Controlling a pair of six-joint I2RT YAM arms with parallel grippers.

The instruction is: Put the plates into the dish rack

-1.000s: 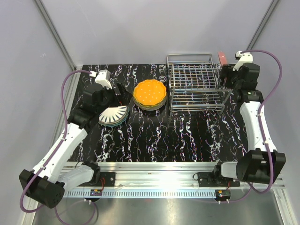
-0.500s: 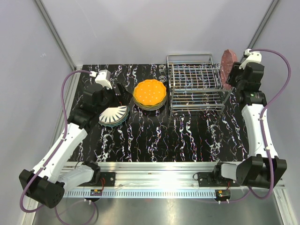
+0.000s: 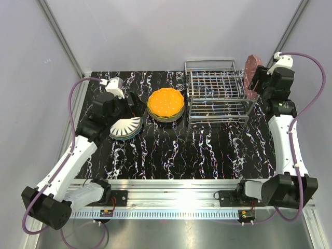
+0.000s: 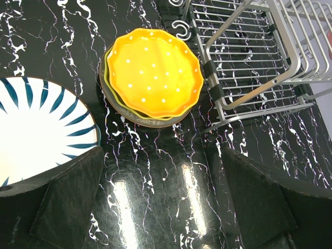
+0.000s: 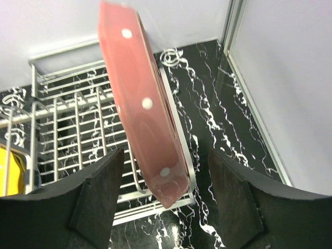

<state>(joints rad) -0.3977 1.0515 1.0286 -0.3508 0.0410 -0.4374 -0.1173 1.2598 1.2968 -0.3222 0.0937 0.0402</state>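
Plates lie in two piles on the black marbled table (image 3: 207, 150), and one more stands in the right end of the dish rack. The dish rack (image 3: 215, 91) stands at the back of the table, right of centre, its chrome wires forming a grid base with upright slots.

Just left of the rack sits a stack topped by an orange dotted plate (image 3: 165, 104). A yellow-green plate and a darker rim show beneath it in the left wrist view. Further left and nearer the arms, a white plate with dark stripes (image 3: 126, 127) rests on a teal one.

The pink dotted plate (image 5: 145, 104) stands on edge, leaning, in the right end of the rack.

The right gripper (image 5: 171, 193) has its jaws open on either side of the pink plate's lower rim and has let go of it.

The left gripper (image 4: 163, 207) hangs above bare table between the two piles, its jaws spread wide and holding nothing.
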